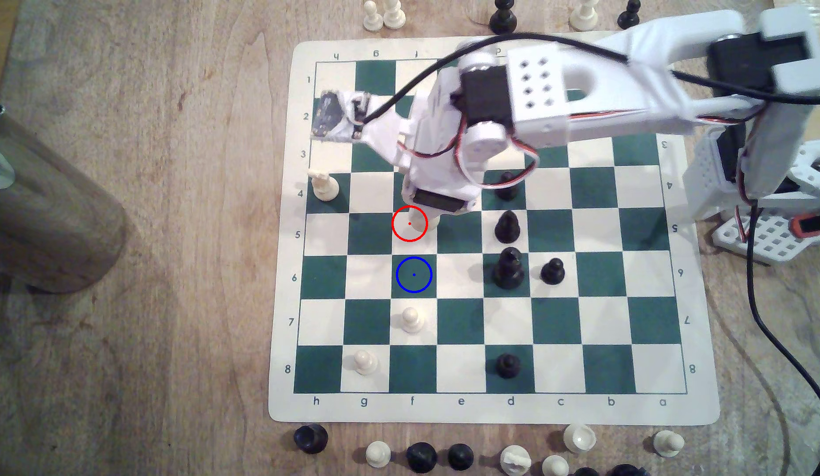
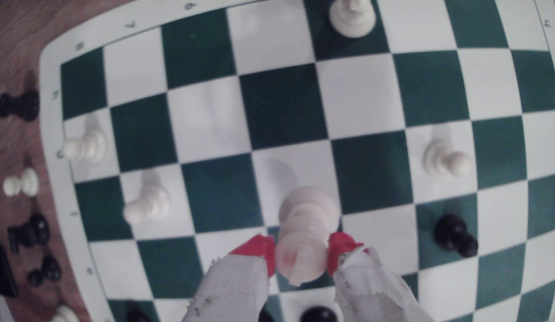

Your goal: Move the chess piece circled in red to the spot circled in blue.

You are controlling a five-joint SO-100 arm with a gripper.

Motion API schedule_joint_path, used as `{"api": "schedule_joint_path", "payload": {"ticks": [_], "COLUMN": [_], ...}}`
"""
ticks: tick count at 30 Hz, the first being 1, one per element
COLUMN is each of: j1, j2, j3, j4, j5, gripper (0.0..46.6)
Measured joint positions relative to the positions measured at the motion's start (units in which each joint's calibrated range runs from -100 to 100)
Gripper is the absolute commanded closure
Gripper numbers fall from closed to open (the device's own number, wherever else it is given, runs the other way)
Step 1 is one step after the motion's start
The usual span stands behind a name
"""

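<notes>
Cream-white and slim, the chess piece circled in red is held just above a white square in the f file, row 5, its base just showing under the arm in the exterior view. The gripper has its red-tipped fingers closed against the piece's upper part, one on each side. Directly below in the exterior view, on the next square of the same file, lies the spot circled in blue, a dark green square in row 6 with nothing on it. One square further along stands a white pawn, in row 7. The board carries printed letters h, g, f, e, d, c, b, a along its near edge and numbers 1 to 8 down its sides. Black pieces cluster in the d file, well apart from the ringed squares.
</notes>
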Motion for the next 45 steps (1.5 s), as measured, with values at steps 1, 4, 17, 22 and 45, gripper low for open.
{"api": "schedule_joint_path", "payload": {"ticks": [1, 4, 17, 22, 45], "j1": [-0.22, -1.11, -8.92, -8.85, -7.01], "j2": [-1.59, -6.54, -6.45, -0.5, 8.55], "j3": [0.0, -0.09, -4.07, -4.52, -4.61], "j4": [0.72, 2.71, -0.08, -2.47, -5.18], "j5": [0.0, 0.0, -1.81, -1.86, -1.86], "gripper": [46.4, 46.4, 46.4, 46.4, 46.4]}}
